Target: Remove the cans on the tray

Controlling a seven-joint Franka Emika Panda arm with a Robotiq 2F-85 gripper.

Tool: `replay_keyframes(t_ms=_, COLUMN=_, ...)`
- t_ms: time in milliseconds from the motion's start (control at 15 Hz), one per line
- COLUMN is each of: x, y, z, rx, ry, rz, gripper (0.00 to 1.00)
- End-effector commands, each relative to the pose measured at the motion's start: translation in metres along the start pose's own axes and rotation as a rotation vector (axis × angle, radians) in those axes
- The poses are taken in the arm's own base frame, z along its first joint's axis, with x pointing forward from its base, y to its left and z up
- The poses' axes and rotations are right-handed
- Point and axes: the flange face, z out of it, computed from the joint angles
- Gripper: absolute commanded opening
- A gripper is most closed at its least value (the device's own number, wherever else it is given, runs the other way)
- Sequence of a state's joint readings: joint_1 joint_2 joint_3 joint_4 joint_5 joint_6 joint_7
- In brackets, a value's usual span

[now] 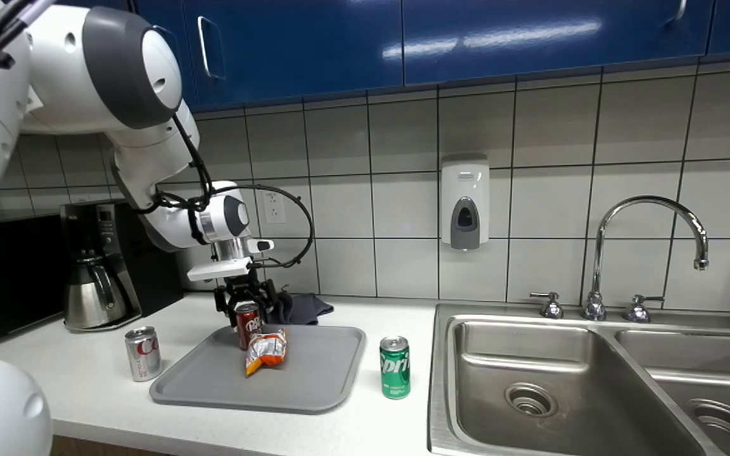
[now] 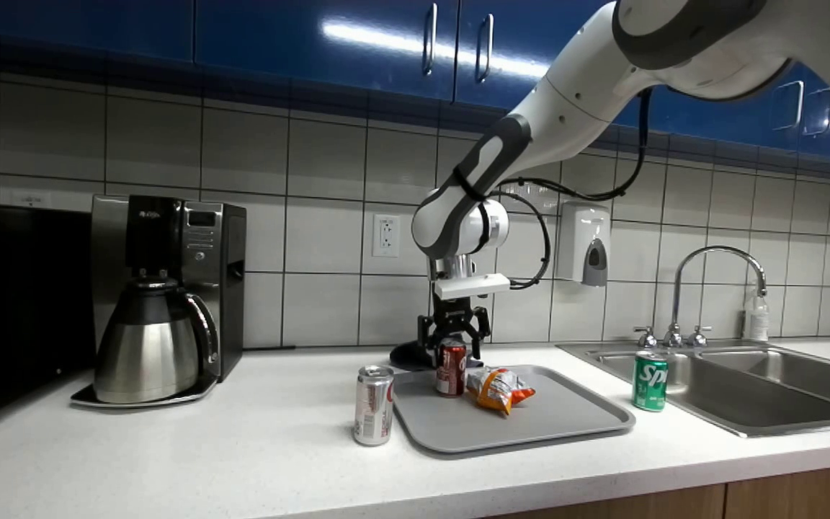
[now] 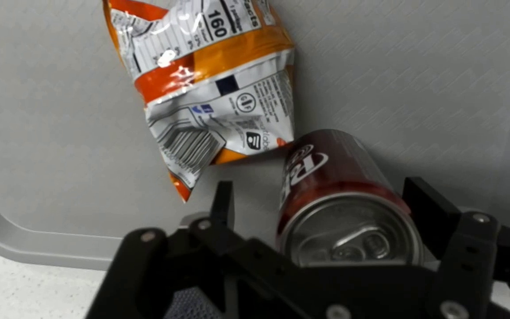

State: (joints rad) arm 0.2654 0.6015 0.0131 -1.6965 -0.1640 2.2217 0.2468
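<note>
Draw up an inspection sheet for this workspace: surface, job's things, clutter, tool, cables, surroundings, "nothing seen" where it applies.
Surface: white counter with a gray tray on it.
Job's things: dark red can upright on the tray; silver can and green can upright on the counter, at opposite sides of the tray.
Clutter: snack bag on the tray beside the dark red can, contact unclear; dark cloth on the counter behind the tray.
Tool: open, straddling the dark red can; a gap shows on one side in the wrist view, contact on the other unclear.
Cables: black cable tied along the arm, looping out higher than the cans.
Surroundings: coffee maker, sink, faucet, soap dispenser, blue cabinets.
</note>
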Motion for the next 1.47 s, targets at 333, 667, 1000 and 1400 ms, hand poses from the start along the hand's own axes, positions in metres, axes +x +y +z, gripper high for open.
replay_keyframes(t_ms=333, x=0.005, y=-0.004, z=-0.003, rx=0.005, ry=-0.013, rz=0.013, gripper=0.4)
replay_keyframes(t_ms=667, x=0.002, y=-0.006, z=-0.01, rx=0.031, ry=-0.005, rz=-0.001, gripper=0.39)
replay_keyframes(t_ms=1000, x=-0.003, y=-0.015, z=-0.03, rx=0.043, ry=0.014, rz=-0.031, gripper=0.39)
replay_keyframes(t_ms=1400, x=-0.005, y=-0.048, z=-0.055, rx=0.067, ry=0.048, rz=-0.073, gripper=0.39)
